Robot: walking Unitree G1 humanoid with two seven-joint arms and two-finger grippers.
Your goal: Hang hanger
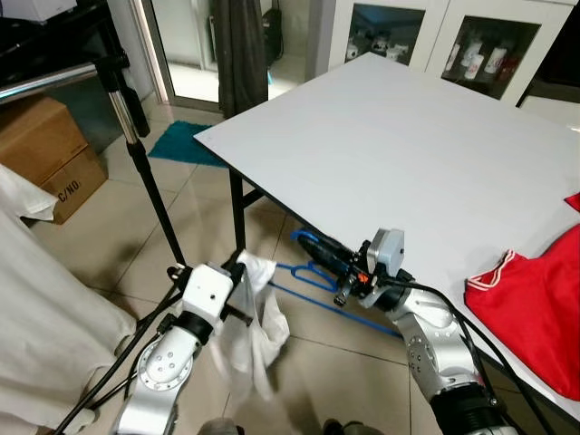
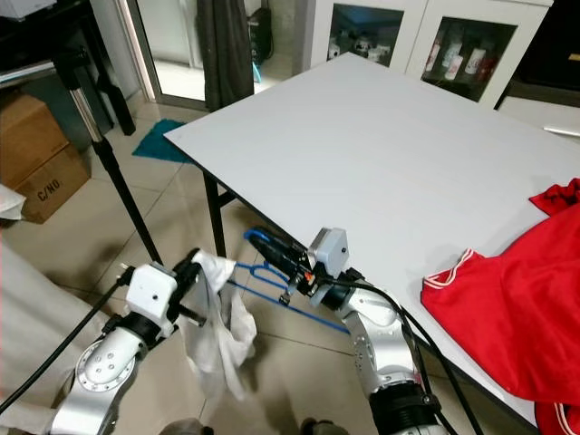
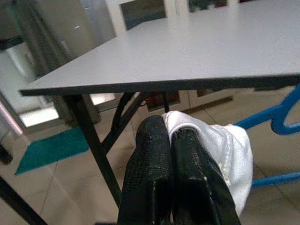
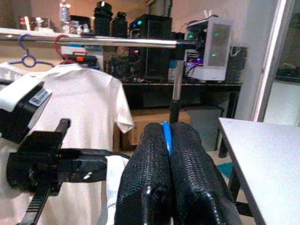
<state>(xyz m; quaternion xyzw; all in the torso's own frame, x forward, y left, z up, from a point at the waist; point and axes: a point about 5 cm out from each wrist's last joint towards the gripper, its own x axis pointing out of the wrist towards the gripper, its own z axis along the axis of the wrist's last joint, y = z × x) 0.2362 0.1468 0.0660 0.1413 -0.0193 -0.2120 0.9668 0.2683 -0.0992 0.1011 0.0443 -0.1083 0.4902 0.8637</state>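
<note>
Right claw is clamped on the blue hanger, held low beside the tabletop edge. Left claw pinches the white garment, probably so they go up together on the rail.

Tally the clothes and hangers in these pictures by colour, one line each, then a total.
White garments: 3, the white cloth pinched in the left gripper and the two white T-shirts on the rail
Red garments: 1, the red garment on the table
Blue hangers: 2, the blue hanger in the right gripper and the blue hanger hook on the rail
Red hangers: 1, the red hanger on the rail
Total: 7
</note>
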